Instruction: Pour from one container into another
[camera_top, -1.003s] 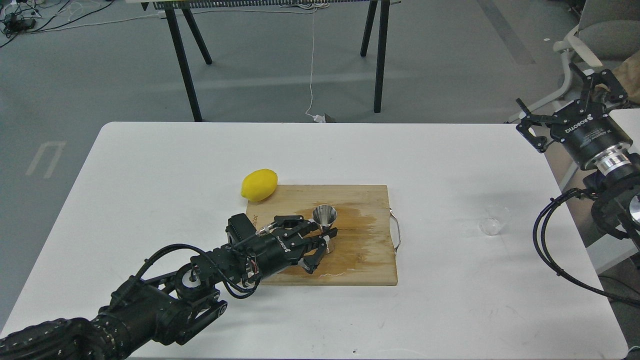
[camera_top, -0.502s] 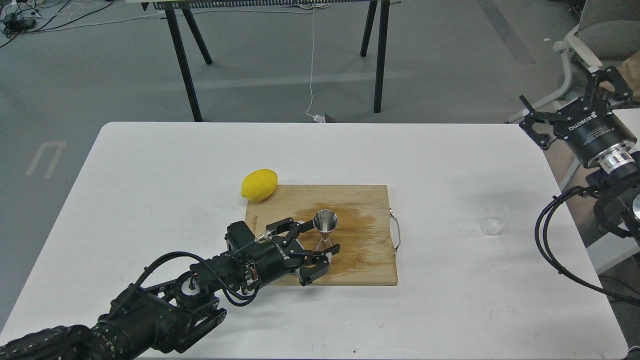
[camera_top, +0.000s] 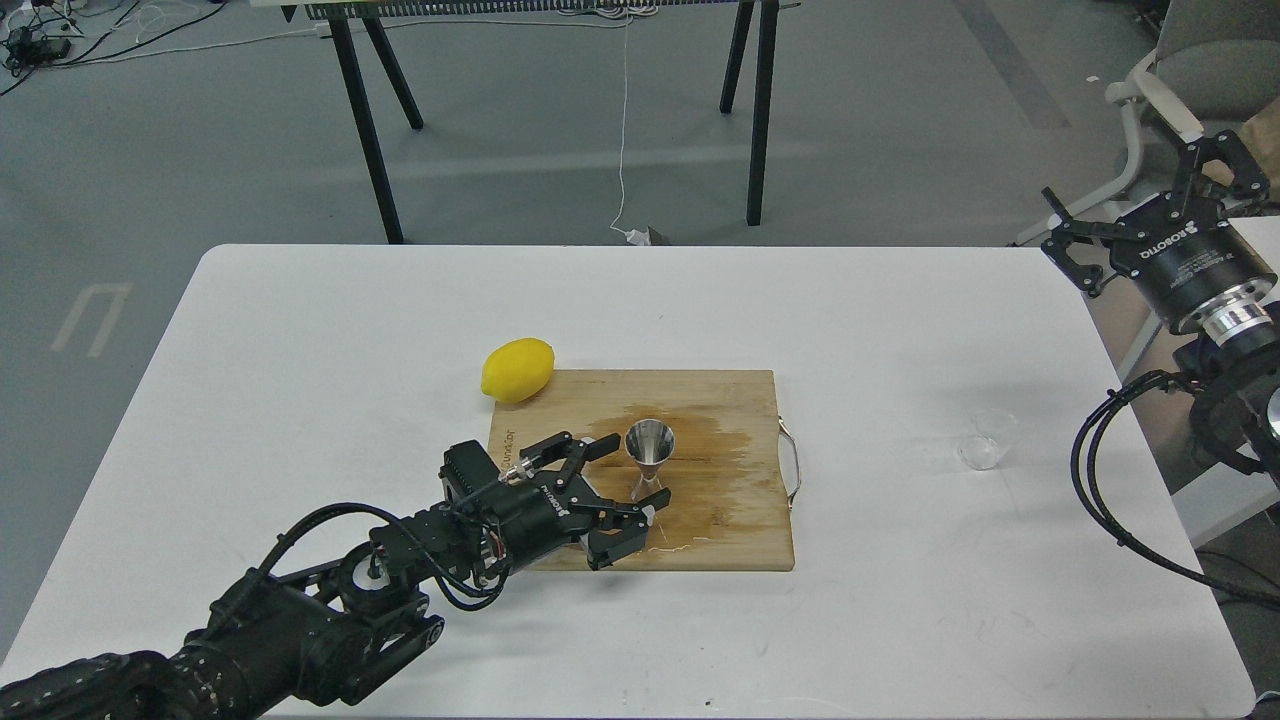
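Head view shows a white table (camera_top: 300, 330) with one wooden cutting board (camera_top: 720, 540) near its middle, and on that board stands the one steel jigger (camera_top: 650, 450), upright on its lower cone with the open upper cone facing up, which suits it as the vessel to be poured into. A wet, darker patch spreads over the board around and behind it, so some liquid looks to have landed on the wood. The left gripper (camera_top: 625, 480) sits low over the board just beside the jigger, its two fingers spread apart with nothing between them; one finger reaches toward the upper cone and the other lies near the base, and whether either touches the steel I cannot tell. The one clear glass cup (camera_top: 985, 440), the pouring vessel, stands upright on the bare table well to the right of the board, apart from both arms, and whether it holds anything is too faint to see. The right gripper (camera_top: 1150, 205) hangs beyond the table's far right corner, fingers open and empty, well apart from the cup. One lemon (camera_top: 517, 370) rests at the board's far left corner, out of the way.
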